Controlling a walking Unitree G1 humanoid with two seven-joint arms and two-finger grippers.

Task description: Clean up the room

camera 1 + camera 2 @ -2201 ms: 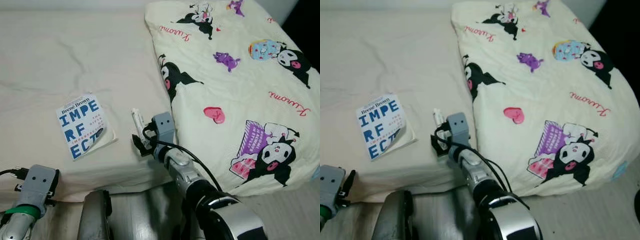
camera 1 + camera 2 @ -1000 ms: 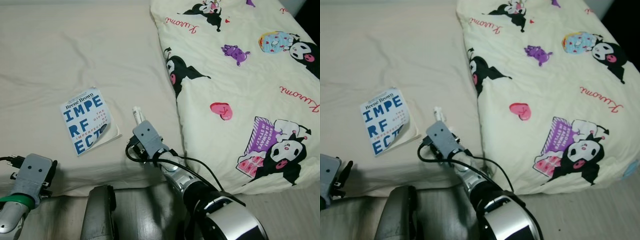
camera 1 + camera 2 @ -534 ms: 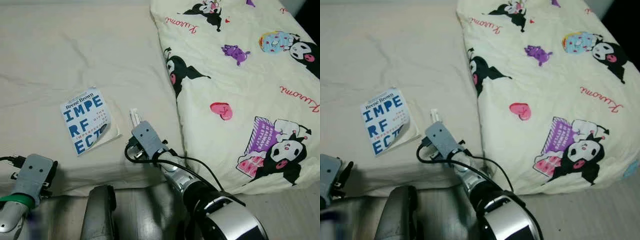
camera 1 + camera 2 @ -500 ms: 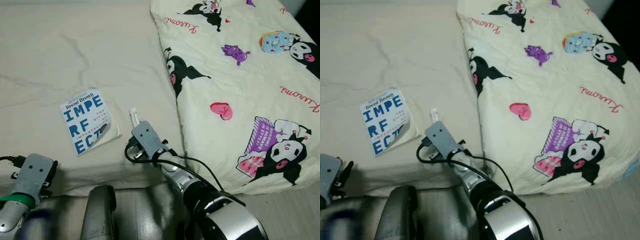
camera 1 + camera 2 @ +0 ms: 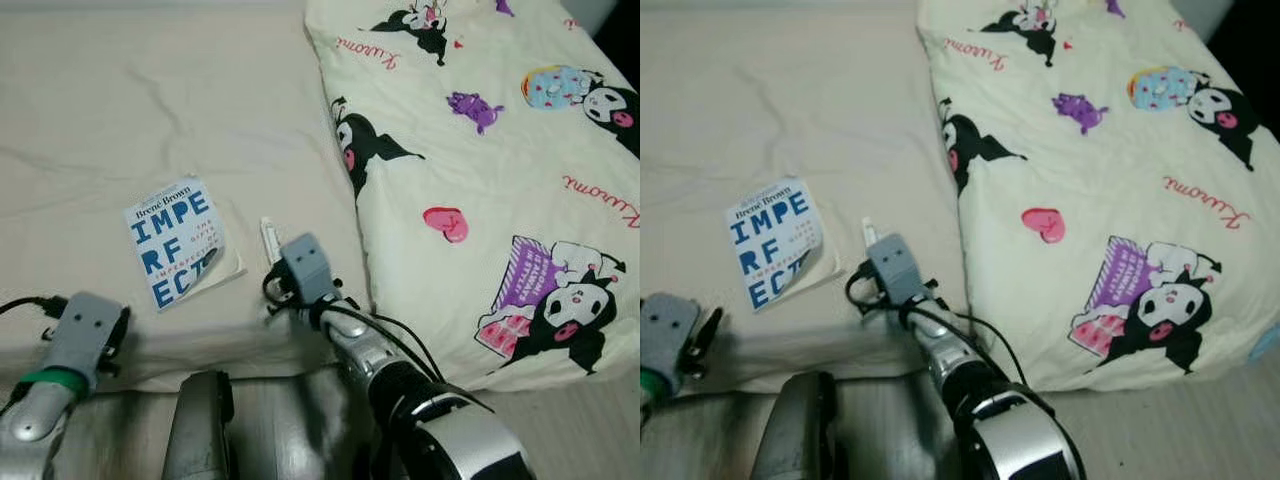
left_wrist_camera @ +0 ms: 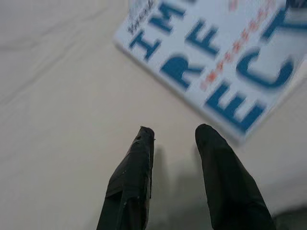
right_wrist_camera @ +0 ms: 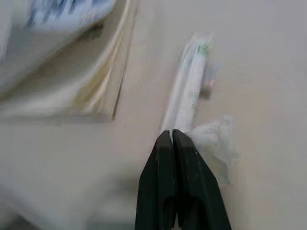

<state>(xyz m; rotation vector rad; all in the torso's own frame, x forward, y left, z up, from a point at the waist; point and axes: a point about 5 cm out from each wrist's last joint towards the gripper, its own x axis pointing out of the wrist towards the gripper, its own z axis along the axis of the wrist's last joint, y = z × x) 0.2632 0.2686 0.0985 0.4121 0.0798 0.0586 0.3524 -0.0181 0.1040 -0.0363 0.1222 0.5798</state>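
Observation:
A thin white paper wrapper [image 5: 268,238] lies on the beige bed sheet [image 5: 150,110], just right of a white book with blue letters [image 5: 175,240]. My right gripper [image 7: 171,133] is shut, and the wrapper's [image 7: 188,91] near end vanishes between its tips; a crumpled white scrap [image 7: 216,136] lies beside them. From the head, the right wrist [image 5: 305,270] sits on the bed's front edge, right in front of the wrapper. My left gripper [image 6: 172,136] is open, hovering over bare sheet just short of the book's corner [image 6: 225,62]; its wrist [image 5: 85,325] is at the bed's front left.
A cream quilt printed with cartoon figures [image 5: 480,160] covers the bed's right half, its edge close to the right wrist. The bed's front edge [image 5: 230,355] runs below both wrists, with a grey robot part [image 5: 195,430] under it.
The left wrist has risen and come closer to the book. The right gripper stays at the wrapper, its wrist turned more upright. The camera has shifted a little.

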